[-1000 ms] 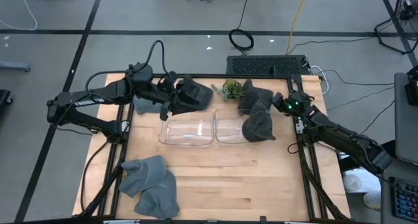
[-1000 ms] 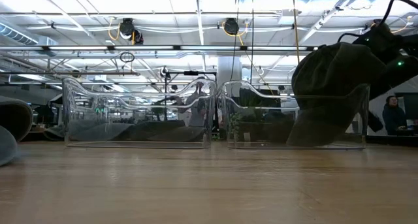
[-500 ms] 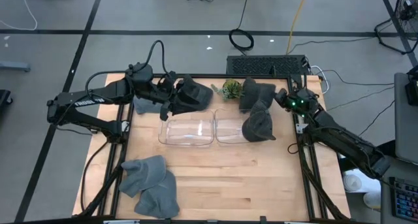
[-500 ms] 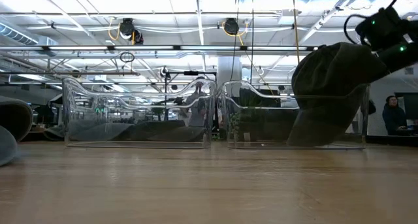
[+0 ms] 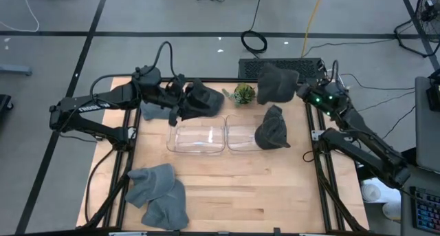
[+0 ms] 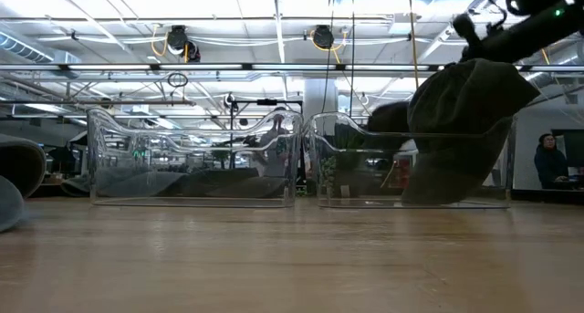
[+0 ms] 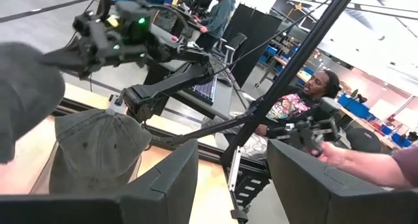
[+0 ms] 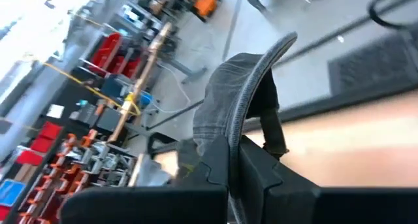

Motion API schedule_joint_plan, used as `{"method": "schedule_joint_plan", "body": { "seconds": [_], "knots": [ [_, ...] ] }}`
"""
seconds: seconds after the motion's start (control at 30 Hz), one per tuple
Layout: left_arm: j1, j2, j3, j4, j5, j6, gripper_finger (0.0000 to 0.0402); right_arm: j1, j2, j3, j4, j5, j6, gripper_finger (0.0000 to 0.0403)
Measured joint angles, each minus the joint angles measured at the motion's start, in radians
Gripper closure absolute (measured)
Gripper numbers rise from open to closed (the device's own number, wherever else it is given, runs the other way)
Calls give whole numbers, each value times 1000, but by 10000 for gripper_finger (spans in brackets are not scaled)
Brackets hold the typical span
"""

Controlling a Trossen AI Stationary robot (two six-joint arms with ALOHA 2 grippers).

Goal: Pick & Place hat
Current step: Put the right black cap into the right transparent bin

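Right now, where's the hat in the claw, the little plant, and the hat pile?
hat (image 5: 277,83), high view, its crown
plant (image 5: 243,93), high view, its leaves
hat pile (image 5: 158,195), high view, pile's middle

Right gripper (image 5: 297,91) raised at back edge, jaws clamped, left gripper (image 5: 180,102) parted.

Left pincer (image 5: 180,102) tips above dark hat (image 5: 203,100)

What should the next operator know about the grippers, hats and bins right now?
Right gripper: shut on a dark hat, lifted at the table's far right edge.
Left gripper: parted above another hat behind the left bin.
Done: one hat draped over the right bin edge.
Left: place the held hat; gray pile waits near the front left.
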Motion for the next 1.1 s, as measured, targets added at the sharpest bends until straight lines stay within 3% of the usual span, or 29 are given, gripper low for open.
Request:
{"method": "schedule_joint_plan", "body": {
  "seconds": [0.23, 0.47, 0.87, 1.1],
  "knots": [
    [27, 0, 0, 3, -70, -43, 211, 0, 0, 134, 8, -7, -77, 403],
    [56, 0, 0, 37, -72, -67, 211, 5, 4, 266, 60, -39, -140, 403],
    [62, 0, 0, 87, -71, -63, 211, 75, 97, 358, 354, -50, -274, 403],
    [62, 0, 0, 88, -72, -62, 211, 128, 169, 358, 600, 21, -366, 403]
  ]
}}
